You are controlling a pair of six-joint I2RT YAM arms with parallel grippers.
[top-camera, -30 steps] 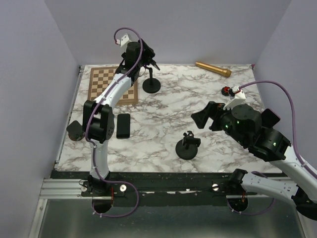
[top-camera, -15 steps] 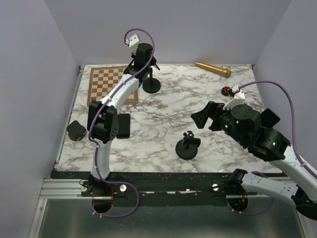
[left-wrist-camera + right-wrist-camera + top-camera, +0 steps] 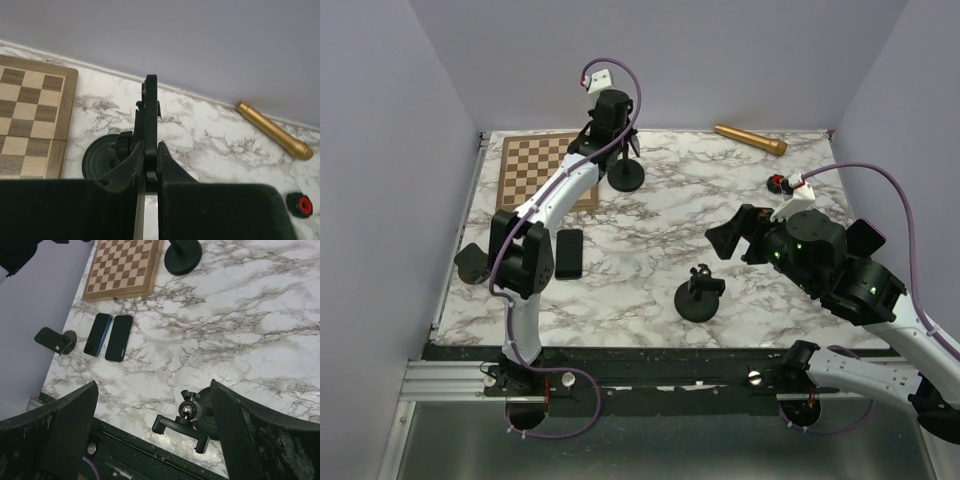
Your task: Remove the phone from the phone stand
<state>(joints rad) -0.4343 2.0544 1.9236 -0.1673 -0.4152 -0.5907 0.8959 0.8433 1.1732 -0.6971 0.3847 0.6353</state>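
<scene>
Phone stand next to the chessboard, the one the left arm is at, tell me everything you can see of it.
The phone stand is matte black, plastic by its look. Its round flat base sits on the marble table, beside the chessboard. A knobbed joint above the base carries a thin upright head, seen edge-on. The left gripper is shut on that head. Whether the head holds a phone I cannot tell.

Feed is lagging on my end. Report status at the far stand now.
Left gripper shut on phone, edge-on in far stand. Right gripper open, hovering over empty stand. Phone not yet out; nothing blocking.
</scene>
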